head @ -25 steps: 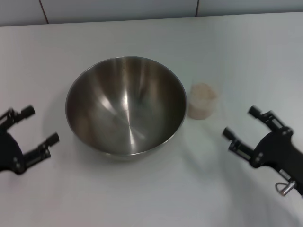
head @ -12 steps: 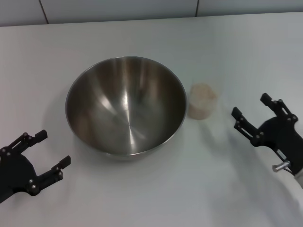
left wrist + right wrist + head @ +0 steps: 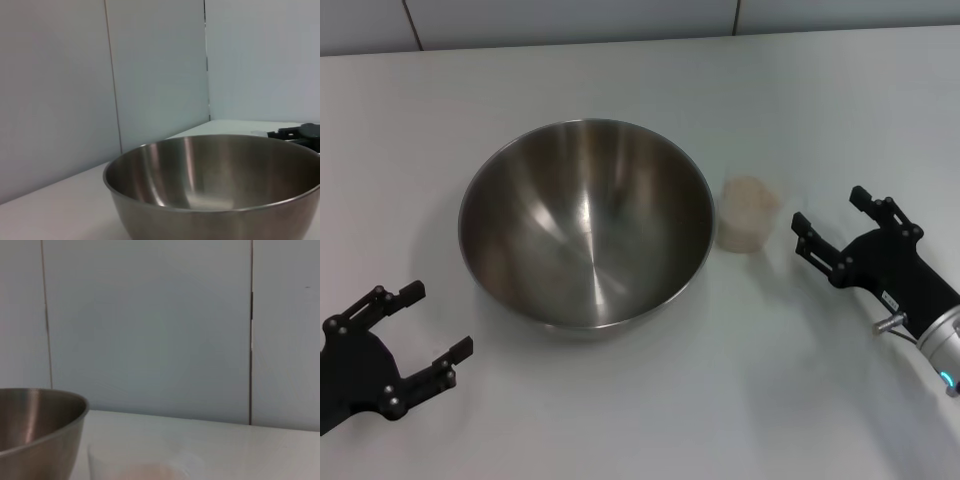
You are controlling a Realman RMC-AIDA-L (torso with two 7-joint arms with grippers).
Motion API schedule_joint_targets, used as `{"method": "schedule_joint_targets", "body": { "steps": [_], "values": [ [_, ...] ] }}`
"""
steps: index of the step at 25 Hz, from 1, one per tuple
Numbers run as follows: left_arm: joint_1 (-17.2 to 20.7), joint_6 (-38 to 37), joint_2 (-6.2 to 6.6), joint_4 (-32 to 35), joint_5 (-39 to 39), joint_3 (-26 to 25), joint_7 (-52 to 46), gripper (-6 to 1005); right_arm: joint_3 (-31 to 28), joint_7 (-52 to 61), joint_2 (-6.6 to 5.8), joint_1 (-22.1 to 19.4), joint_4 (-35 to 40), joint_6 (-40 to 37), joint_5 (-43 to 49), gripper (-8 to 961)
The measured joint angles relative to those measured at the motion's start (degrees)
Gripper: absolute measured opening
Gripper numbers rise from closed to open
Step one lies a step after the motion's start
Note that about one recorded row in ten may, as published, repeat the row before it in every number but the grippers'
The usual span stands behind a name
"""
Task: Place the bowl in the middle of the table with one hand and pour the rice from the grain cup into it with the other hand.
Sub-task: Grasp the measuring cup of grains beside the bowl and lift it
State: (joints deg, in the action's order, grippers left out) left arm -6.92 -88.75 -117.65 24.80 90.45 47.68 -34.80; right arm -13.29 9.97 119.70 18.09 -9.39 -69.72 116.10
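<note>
Bowl [image 3: 585, 222] sits upright at centre of the head view on the white table [image 3: 640, 400], inside bare steel with none of the grains in it. Nearest, lower left corner: left gripper [image 3: 413, 326], prongs spread apart, holding nothing, pointing up-right at the bowl and clear of its rim. Right edge, mid-height: right gripper [image 3: 832, 226], prongs also spread, holding nothing, pointing left at the grain cup [image 3: 748, 213] and just beside it, not touching. Cup stands upright just right of the bowl, small gap between them, rice [image 3: 749, 193] in it below the brim. Left wrist view: bowl [image 3: 220, 185] up close. Right wrist view: bowl edge [image 3: 37, 432], cup rim [image 3: 145, 465] low in frame.
</note>
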Motion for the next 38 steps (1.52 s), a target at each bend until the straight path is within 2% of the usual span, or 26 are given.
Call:
{"method": "schedule_joint_targets", "body": {
  "steps": [18, 31, 33, 38],
  "values": [
    [-0.6, 0.1, -0.21, 0.2, 1.7, 0.0, -0.4, 817, -3.5, 0.0, 0.01, 2.9, -0.1, 3.8, 0.0, 821],
    [-0.6, -0.3, -0.14, 0.3, 1.7, 0.0, -0.4, 817, -3.6, 0.0, 0.01, 3.5, -0.5, 4.2, 0.0, 819],
    [-0.6, -0.3, -0.13, 0.3, 1.7, 0.0, -0.4, 817, -3.6, 0.0, 0.01, 3.7, -0.7, 4.2, 0.0, 629],
    [-0.7, -0.3, -0.11, 0.2, 1.7, 0.0, -0.4, 817, -3.6, 0.0, 0.01, 4.1, -0.8, 4.2, 0.0, 505]
  ]
}}
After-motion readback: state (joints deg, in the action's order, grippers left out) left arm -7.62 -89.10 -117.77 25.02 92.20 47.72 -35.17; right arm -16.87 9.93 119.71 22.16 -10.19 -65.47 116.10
